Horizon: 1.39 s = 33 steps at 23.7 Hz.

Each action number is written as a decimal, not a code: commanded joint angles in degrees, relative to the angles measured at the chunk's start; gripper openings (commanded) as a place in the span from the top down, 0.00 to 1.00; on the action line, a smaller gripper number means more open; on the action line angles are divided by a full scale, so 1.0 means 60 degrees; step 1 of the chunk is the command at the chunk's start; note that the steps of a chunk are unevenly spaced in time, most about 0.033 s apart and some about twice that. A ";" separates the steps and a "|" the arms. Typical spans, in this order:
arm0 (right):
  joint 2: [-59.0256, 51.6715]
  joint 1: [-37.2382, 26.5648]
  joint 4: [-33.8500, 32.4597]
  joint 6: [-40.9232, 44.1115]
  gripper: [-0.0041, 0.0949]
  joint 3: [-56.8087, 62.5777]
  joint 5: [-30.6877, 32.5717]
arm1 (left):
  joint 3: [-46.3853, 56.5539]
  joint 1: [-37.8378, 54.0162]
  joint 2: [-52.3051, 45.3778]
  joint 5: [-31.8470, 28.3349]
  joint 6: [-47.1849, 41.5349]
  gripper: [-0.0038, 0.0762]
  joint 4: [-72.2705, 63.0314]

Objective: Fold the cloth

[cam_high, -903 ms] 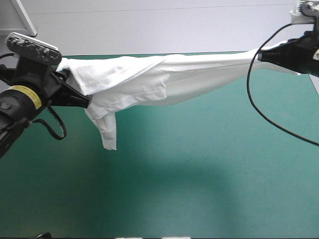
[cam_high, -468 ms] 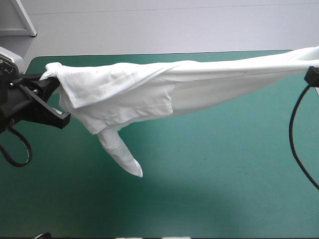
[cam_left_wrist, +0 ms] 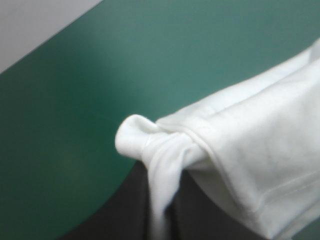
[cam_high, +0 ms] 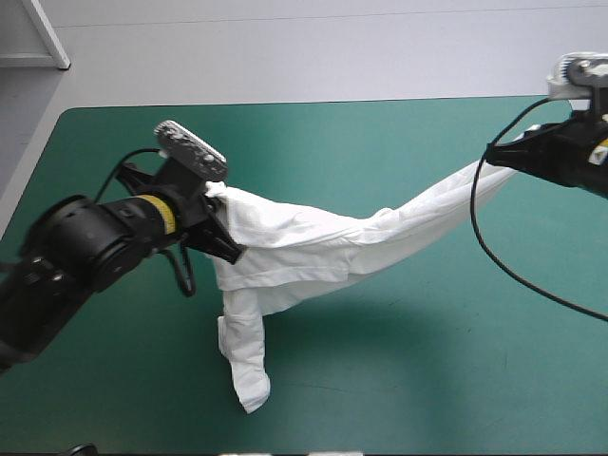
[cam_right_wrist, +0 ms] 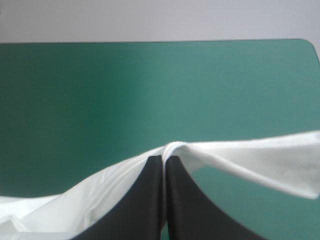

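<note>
T-shirt (cam_high: 313,249): white, slung in a sagging span above the table (cam_high: 446,380), held at 2 ends and clear of the teal-green cover along most of its length.
Hanging flap (cam_high: 245,366): 1 long piece, a sleeve by the look of it, droops from the left end toward the table's near edge. Its tip seems to touch the cover, though I cannot be sure.
Left gripper (cam_high: 224,247): over the table's left half, with its black fingers pinched nearly together on a bunched corner of the T-shirt. A knot of fabric spills over their tips.
Right gripper (cam_right_wrist: 164,161): high by the table's right edge, its fingers drawn into 1 pointed arch with a thin fold of the T-shirt clamped between.
Done so far: the garment is off the table and strung between the 2 arms; 0 folds show.
Left to do: nearly everything, I'd say. It needs laying flat on the table and smoothing, then the folds.
Watch for: that flap could tuck under the body as the cloth comes down.
</note>
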 commanded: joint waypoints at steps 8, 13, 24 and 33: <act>0.2291 -0.0106 -0.0584 -0.0070 0.98 0.2186 -0.5203 | 0.0317 0.2661 0.2603 -0.4613 -0.0125 0.96 -0.1808; 0.4155 -0.0106 -0.0672 -0.0178 0.98 0.2186 -0.7040 | 0.0317 0.3195 0.4261 -0.6614 -0.0165 0.96 -0.1778; 0.5348 -0.0106 -0.0669 0.0039 0.07 0.2146 -0.7106 | -0.0387 0.3317 0.5357 -0.7379 -0.0131 0.17 -0.1566; 0.2856 -0.0106 -0.0669 0.0130 0.13 0.2183 -0.3395 | -0.1525 0.3317 0.3026 -0.1956 -0.0103 0.19 -0.1448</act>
